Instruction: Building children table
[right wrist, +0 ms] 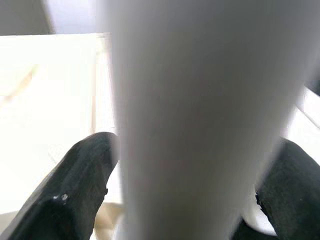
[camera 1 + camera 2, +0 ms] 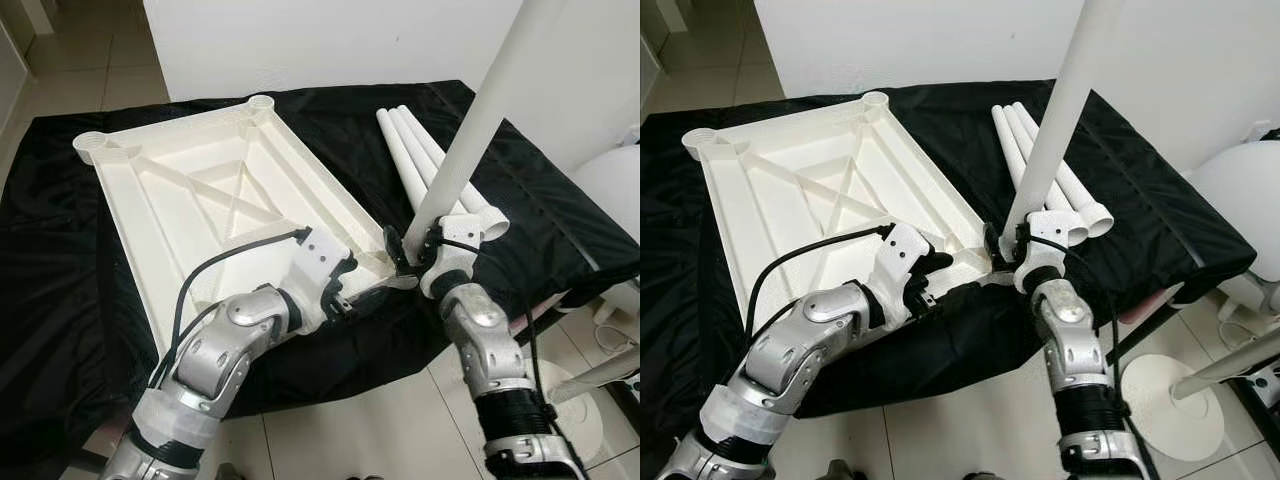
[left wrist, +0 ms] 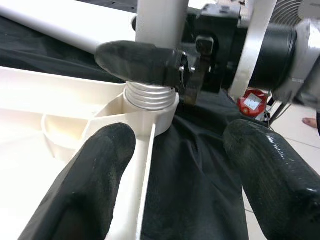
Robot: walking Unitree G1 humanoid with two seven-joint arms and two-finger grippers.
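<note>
While your right gripper [image 2: 418, 250] clamps the upright table leg [image 2: 470, 140] just above the tabletop's [image 2: 200, 190] near corner socket [image 3: 150, 102], its long axis rising nearly vertical, your left gripper [image 3: 170, 170] waits open beside that socket.
</note>
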